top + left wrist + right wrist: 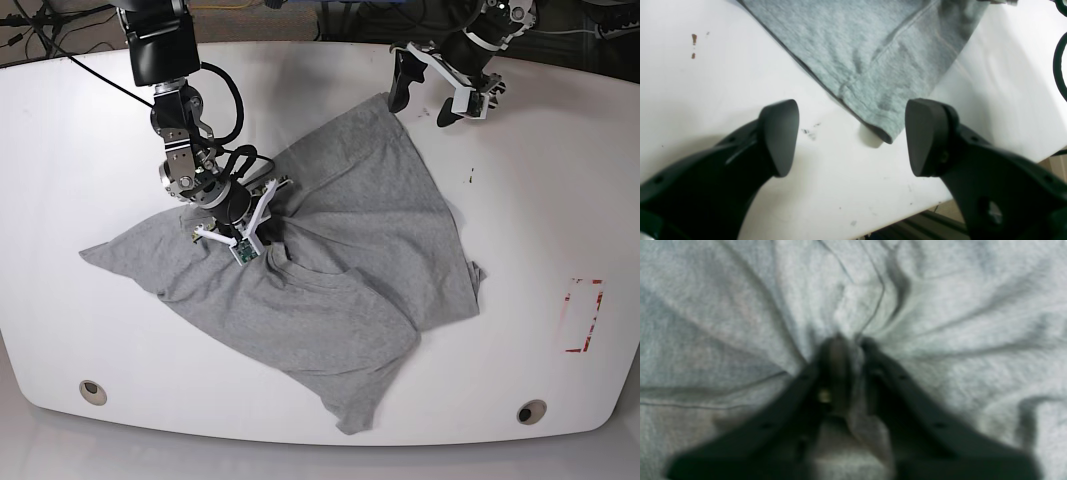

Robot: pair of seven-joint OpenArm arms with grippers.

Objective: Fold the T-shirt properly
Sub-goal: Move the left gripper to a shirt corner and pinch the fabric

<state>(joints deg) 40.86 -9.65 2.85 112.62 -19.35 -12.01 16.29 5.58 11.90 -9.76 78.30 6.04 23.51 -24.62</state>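
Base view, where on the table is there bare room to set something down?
Bare table between the T-shirt and the red marking, and along the far-left edge. Crowded mid-table, where the right gripper pinches cloth, and around the left gripper.

The T-shirt (330, 270) is plain heather grey; the table (520, 200) under it is white, flecked with small brown spots (693, 39). Both grippers' fingers (781, 136) are matte black; a red-outlined rectangle (583, 316) marks the tabletop.

Overhead base view — close wrist views
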